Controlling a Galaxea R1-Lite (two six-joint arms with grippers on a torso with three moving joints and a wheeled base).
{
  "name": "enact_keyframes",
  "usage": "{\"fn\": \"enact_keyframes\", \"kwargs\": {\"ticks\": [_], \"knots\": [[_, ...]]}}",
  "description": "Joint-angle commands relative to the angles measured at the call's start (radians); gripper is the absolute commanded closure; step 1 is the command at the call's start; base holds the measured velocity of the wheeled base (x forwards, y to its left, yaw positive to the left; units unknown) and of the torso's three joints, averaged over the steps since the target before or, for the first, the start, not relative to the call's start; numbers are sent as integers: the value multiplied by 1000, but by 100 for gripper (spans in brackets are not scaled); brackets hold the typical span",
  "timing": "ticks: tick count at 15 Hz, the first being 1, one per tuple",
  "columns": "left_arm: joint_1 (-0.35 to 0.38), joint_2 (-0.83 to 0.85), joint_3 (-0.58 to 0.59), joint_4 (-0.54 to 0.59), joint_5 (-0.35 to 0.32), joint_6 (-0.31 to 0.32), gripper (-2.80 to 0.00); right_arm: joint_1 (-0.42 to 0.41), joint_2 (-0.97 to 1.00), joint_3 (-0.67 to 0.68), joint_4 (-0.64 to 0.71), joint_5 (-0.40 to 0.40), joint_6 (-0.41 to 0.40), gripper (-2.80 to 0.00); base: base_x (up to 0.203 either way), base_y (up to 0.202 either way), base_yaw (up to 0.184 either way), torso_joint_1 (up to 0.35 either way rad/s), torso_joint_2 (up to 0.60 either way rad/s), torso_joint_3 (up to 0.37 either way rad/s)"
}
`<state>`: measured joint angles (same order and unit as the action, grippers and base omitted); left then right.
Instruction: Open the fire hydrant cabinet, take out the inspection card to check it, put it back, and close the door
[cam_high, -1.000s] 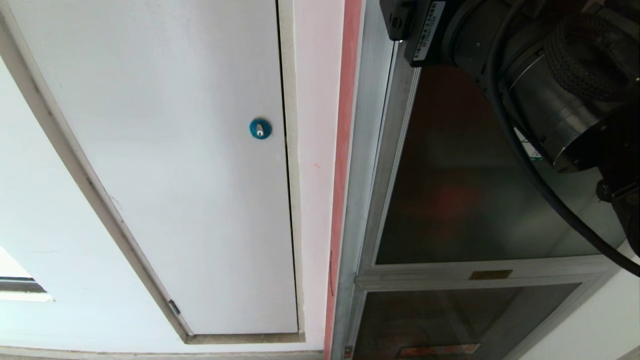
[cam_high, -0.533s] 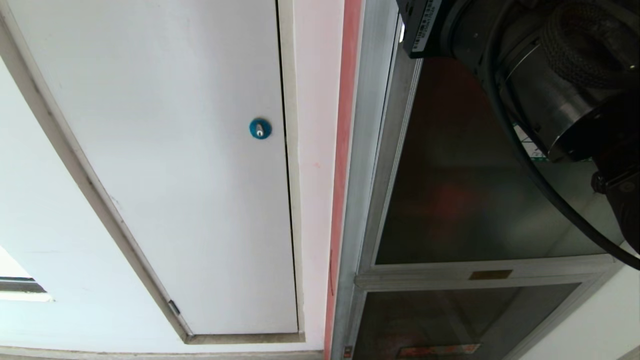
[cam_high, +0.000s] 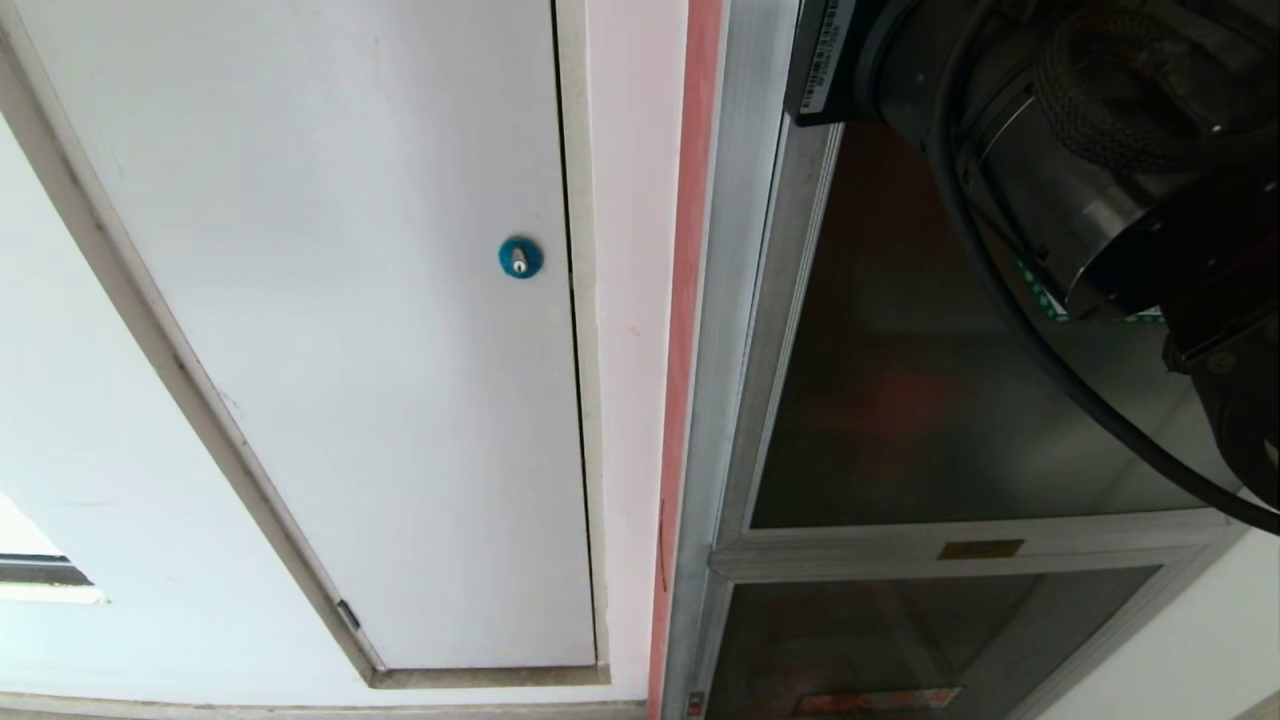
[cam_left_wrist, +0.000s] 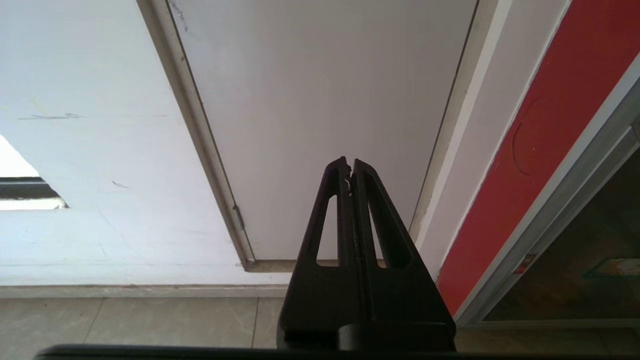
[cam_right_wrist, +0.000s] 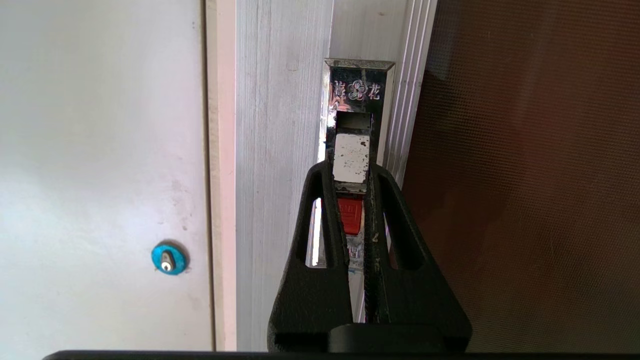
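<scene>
Fingers (cam_right_wrist: 337, 175) clamping latch (cam_right_wrist: 351, 160), door (cam_right_wrist: 525, 175) beside

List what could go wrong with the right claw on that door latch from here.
1. The right claw pinches only the small silver tab of the latch with its tips, so it may slip off when pulled.
2. The red part sits below the tips; squeezing the wrong piece may leave the door locked.
3. A skewed pull could scrape the aluminium frame.
</scene>
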<state>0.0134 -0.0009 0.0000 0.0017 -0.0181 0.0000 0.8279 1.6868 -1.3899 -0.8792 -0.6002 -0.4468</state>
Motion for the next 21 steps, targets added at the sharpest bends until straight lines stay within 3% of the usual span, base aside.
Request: {"fn": "enact_keyframes", "kwargs": {"ticks": [1, 21], "knots": [[0, 1, 0, 0, 0, 0, 0, 0, 3, -11, -4, -4, -3, 0, 0, 0, 0, 0, 0, 0], [0, 1, 0, 0, 0, 0, 0, 26, -77, 43, -7, -7, -3, 0, 0, 0, 0, 0, 0, 0]]}}
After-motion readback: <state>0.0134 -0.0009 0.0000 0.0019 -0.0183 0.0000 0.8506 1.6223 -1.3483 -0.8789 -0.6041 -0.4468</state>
